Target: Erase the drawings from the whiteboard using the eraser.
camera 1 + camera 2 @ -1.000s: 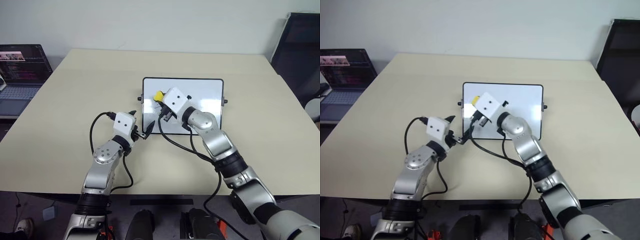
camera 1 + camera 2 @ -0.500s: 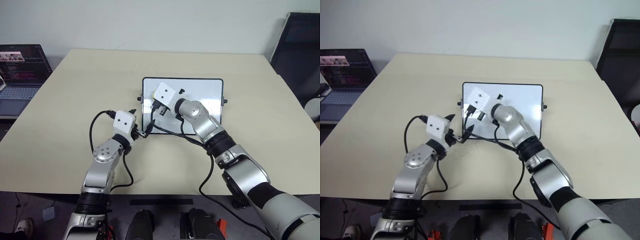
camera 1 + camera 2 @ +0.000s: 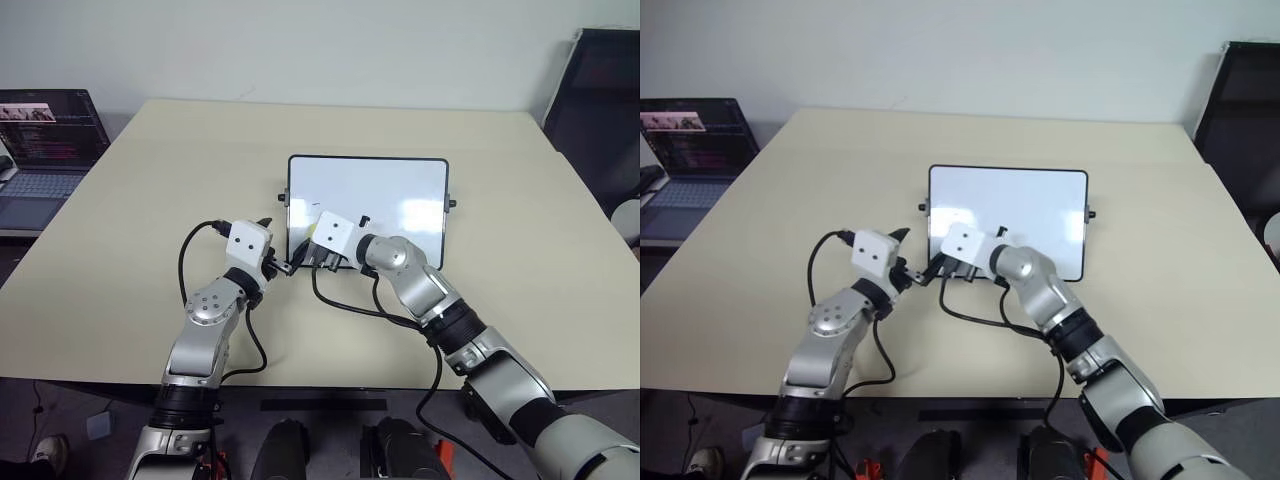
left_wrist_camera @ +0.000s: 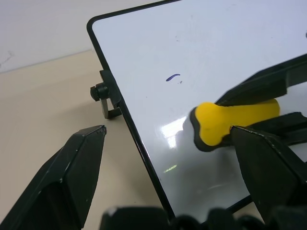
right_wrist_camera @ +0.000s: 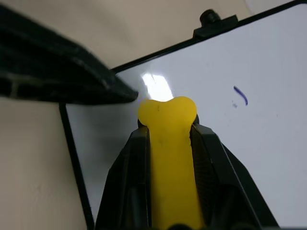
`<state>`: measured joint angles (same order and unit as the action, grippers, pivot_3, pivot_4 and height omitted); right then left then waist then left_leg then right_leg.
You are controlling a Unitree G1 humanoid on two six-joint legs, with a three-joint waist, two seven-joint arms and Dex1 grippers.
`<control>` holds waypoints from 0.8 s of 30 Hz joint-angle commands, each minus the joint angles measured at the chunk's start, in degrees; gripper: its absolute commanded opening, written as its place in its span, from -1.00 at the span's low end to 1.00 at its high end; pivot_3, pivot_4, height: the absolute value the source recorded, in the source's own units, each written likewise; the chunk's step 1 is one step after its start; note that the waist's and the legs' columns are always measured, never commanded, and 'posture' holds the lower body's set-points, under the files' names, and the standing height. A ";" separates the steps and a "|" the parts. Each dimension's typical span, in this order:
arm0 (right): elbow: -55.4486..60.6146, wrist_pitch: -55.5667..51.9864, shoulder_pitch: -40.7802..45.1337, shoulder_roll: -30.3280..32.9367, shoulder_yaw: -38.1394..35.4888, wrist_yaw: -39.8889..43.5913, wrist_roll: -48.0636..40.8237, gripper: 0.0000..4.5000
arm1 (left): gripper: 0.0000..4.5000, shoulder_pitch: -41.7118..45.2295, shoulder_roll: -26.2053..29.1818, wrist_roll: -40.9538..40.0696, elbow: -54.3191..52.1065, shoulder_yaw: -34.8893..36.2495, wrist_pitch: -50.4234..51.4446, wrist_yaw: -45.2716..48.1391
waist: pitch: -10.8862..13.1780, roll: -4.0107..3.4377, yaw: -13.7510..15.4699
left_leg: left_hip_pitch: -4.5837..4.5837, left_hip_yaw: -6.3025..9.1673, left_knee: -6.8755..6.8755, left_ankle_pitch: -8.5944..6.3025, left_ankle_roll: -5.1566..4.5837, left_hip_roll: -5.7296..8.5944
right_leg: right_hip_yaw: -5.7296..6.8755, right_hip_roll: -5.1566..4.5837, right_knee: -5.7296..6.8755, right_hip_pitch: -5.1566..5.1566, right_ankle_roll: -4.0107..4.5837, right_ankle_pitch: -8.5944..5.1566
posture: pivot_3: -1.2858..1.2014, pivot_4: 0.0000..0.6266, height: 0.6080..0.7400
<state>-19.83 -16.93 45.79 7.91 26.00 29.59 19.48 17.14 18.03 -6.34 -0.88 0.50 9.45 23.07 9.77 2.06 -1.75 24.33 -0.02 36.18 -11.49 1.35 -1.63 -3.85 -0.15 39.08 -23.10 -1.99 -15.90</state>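
Right hand [image 5: 168,143] clenched on eraser [image 5: 169,158], now lowered to whiteboard [image 3: 400,190] near-left corner. One short mark [image 5: 241,95] remaining. Left hand [image 4: 168,158] spread across frame edge, unmoved.

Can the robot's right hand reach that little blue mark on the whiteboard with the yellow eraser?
Probably yes. The right gripper is shut on the eraser, right over the whiteboard. The little blue mark sits close beside the eraser's tip, with only bare board between them.
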 commanded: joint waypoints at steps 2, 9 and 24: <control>-3.77 2.76 5.42 -0.59 -7.77 -8.98 -1.79 -0.61 | 1.00 1.01 -0.12 -0.40 -0.60 0.42 -2.08 0.40 | 0.01 -0.01 -0.04 | 0.00 -0.01 0.01 0.01 0.00 0.00 | 0.00 0.00 0.00 0.00 0.00 0.00 | 0.03 -0.52 1.00; -13.19 9.89 13.01 -2.83 -11.07 -15.75 -3.09 -0.61 | 1.00 1.47 -0.12 -0.42 0.32 0.24 -2.75 0.88 | 0.03 0.00 -0.16 | 0.02 -0.08 -0.10 0.05 0.02 -0.01 | -0.06 0.00 -0.04 -0.08 0.00 0.03 | 0.03 -0.52 1.00; -8.34 3.00 4.00 -3.01 0.25 -1.25 0.69 -0.61 | 1.00 -0.05 0.07 -0.21 -2.41 0.87 -1.69 0.22 | 0.01 -0.01 -0.27 | 0.00 -0.02 -0.10 0.02 0.05 -0.04 | -0.05 0.02 -0.02 -0.07 0.02 0.02 | 0.03 -0.52 1.00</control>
<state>-29.05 -11.77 51.19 4.04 25.18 26.47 19.18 17.07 17.94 -6.35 -0.44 0.49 8.27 23.73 9.78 2.06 -2.02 24.33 -0.03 36.08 -11.47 1.40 -1.67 -3.89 -0.13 39.06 -23.17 -1.97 -15.88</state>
